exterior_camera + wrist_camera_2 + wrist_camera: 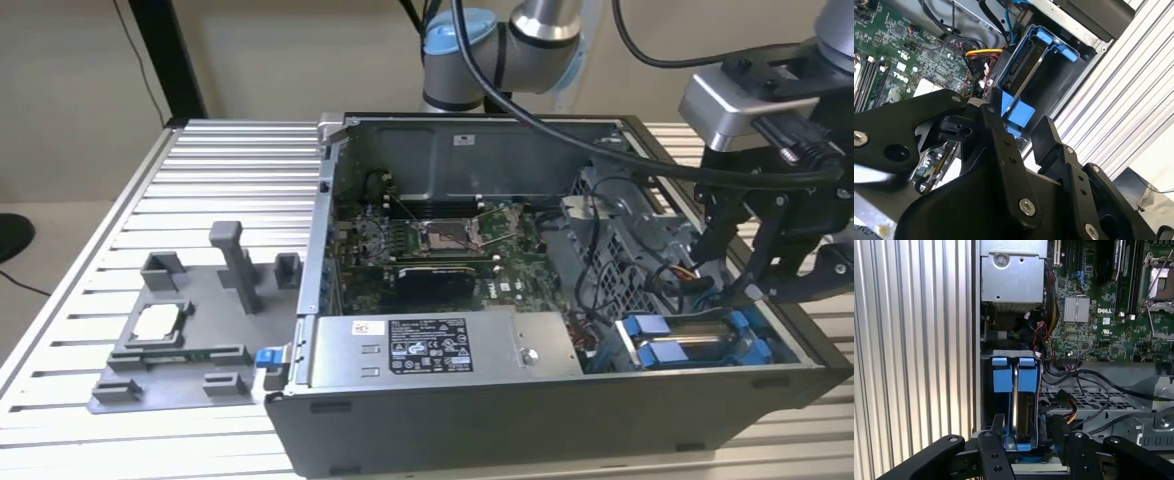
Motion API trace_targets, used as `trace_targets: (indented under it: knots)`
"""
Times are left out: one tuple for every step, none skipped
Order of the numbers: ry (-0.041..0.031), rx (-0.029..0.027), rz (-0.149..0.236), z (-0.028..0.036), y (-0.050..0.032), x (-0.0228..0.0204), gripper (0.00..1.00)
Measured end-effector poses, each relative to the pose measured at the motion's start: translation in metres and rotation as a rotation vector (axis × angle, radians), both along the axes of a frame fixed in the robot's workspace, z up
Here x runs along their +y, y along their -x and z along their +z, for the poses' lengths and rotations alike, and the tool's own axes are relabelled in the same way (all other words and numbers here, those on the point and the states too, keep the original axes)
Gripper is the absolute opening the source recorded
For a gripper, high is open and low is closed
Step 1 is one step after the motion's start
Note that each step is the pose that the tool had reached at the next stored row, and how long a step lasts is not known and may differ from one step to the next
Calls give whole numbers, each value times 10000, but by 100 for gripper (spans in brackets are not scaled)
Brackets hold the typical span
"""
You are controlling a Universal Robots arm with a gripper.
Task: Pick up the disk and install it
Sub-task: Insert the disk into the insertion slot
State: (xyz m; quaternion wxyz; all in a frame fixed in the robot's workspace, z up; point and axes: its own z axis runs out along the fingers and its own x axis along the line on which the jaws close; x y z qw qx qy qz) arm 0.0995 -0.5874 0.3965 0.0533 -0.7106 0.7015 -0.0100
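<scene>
- Hovering above the disk's end, the gripper [1026, 429] does not yet have its two black fingers [998, 432] around the blue frame. The jaws stand partly open, a little wider than the frame. A dark gap shows on one side, and nothing is clamped between them.
- The disk [1022, 405] stands on edge inside the drive bay [1040, 390] of the open computer case [534, 425]. Its silver-grey edge shows between two blue frame tabs [999, 373].
- In the exterior view the gripper [754, 282] hangs over the case's corner on the exterior view's right. There the disk's blue frame [650, 340] shows low in the bay, just beside the case wall.
- In the second wrist view the gripper [1021, 129] hovers above one blue tab, and the disk [1026, 70] runs away from it into the dark bay.
- Yellow and orange cables [982, 51] lie near the bay's inner side, between it and the green motherboard [1104, 315].
- A long grey power supply box [441, 345] with stickers sits along the case's near edge, beside the bay.
- The case rests on a ribbed aluminium table [214, 170].
- On the exterior view's left, well apart from the case, a grey fixture tray [200, 385] carries a small square processor chip [158, 320].
</scene>
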Motion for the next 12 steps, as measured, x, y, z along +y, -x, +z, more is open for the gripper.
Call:
trace_targets:
  knots:
    - [0, -14, 14, -18, 0, 5, 100]
    - [0, -31, 29, -37, 0, 13, 100]
    - [-1, -50, 44, -52, 1, 21, 100]
    - [0, -70, 58, -65, 1, 27, 100]
    - [0, -91, 74, -78, 1, 35, 100]
    - [-1, -113, 96, -95, 1, 46, 100]
    - [-1, -127, 119, -110, 0, 58, 100]
    - [0, -142, 141, -125, 0, 71, 100]
    - [-3, -154, 157, -139, 0, 84, 100]
    - [-13, -159, 166, -150, -1, 95, 100]
    - [-38, -165, 174, -159, -1, 104, 100]
    - [-60, -171, 181, -169, -2, 112, 100]
